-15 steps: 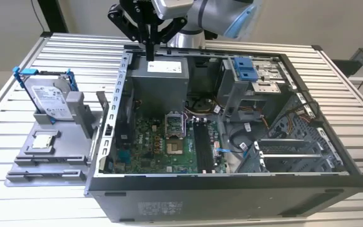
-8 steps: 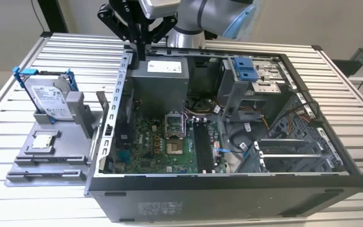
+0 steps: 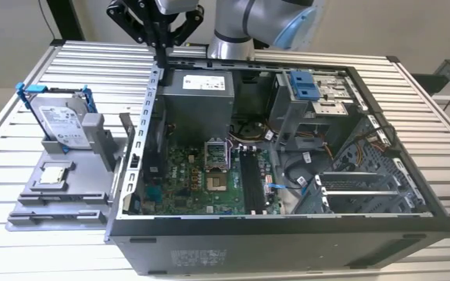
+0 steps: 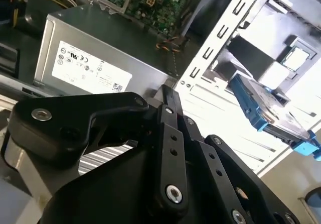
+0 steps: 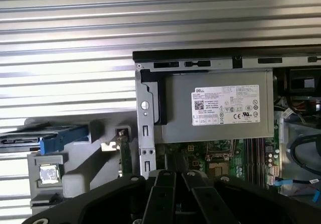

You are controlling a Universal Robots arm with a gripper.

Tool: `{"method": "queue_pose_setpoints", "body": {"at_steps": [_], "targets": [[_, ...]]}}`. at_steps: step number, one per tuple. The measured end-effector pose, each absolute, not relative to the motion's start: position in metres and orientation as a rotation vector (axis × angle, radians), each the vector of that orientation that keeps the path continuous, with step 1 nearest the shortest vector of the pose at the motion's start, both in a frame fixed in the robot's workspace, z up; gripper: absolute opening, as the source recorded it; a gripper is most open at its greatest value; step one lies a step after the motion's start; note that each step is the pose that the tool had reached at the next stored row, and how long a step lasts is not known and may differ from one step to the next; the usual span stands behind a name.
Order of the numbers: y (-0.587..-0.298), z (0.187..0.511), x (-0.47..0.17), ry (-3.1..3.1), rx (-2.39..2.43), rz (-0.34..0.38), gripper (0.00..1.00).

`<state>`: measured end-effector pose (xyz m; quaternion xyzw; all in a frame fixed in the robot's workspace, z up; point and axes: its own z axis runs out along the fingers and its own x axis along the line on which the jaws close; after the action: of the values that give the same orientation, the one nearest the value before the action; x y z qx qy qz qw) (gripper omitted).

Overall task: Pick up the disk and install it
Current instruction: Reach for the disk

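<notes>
While the gripper point(image 3: 162, 50), pincer closed on nothing, hangs above the rim of the case point(image 3: 248, 252), the disk point(image 3: 57, 120) leans in its grey stand point(image 3: 92, 140) outside it, at the exterior view's left — I'd open wide, come in square, clamp the blue rails point(image 3: 23, 96) evenly
</notes>
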<state>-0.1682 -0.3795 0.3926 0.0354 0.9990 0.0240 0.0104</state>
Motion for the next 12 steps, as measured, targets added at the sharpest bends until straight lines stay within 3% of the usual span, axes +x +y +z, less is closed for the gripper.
{"method": "queue_pose_setpoints", "body": {"at_steps": [12], "targets": [[-0.369,0.393,-0.209,3.119,0.109,0.075,0.0]]}}
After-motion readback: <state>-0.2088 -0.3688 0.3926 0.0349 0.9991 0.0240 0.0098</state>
